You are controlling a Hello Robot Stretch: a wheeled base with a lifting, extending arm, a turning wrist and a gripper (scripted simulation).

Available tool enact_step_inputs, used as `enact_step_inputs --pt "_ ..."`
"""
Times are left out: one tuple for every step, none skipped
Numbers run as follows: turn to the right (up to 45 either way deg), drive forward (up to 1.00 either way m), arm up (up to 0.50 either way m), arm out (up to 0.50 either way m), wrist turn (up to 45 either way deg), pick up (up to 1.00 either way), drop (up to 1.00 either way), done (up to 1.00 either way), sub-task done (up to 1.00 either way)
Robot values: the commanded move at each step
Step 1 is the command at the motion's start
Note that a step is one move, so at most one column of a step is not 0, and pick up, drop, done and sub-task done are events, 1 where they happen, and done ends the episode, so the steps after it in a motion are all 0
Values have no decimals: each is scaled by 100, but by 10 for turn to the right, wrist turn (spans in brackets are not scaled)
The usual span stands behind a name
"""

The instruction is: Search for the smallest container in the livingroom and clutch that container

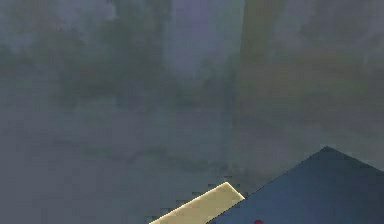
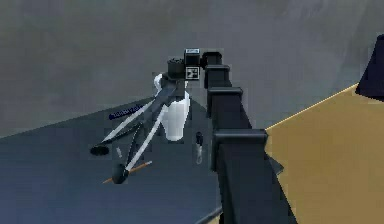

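**Dark surface, arm reached out among small things**

A dark surface (image 2: 50,170) takes the lower left of the arm side view, with tan floor (image 2: 320,150) to its right and a grey wall (image 2: 90,40) behind. The arm (image 2: 235,135) rises from the bottom edge to the upper middle of the frame. There the claw (image 2: 120,158) sends its thin fingers slanting down toward the lower left, across the surface. The arm is probably stretched out this far so the claw stands among the things laid there, as a grasp would need.

A white container (image 2: 174,118), shaped like a bottle, stands upright on the surface at the frame's middle. It is just below the claw's dark body and to the right of the fingers; whether they touch cannot be told. It cannot be told either whether the claw grips anything, since things lie on the surface at and behind it.

Left of the container lies a thin blue stick (image 2: 128,112). A small dark upright thing (image 2: 198,148) stands just beside the arm. It may be a smaller vessel, but it is too small to tell.

In the forward view a blue corner (image 1: 330,190) sits at lower right, against a mottled grey wall.
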Motion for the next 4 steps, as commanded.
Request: enact_step_inputs --pt "0 0 0 0 450 0 0 0 0" --pt "0 0 0 0 450 0 0 0 0" --pt "0 0 0 0 330 0 0 0 0" --pt "0 0 0 0 0 100 0 0 0"
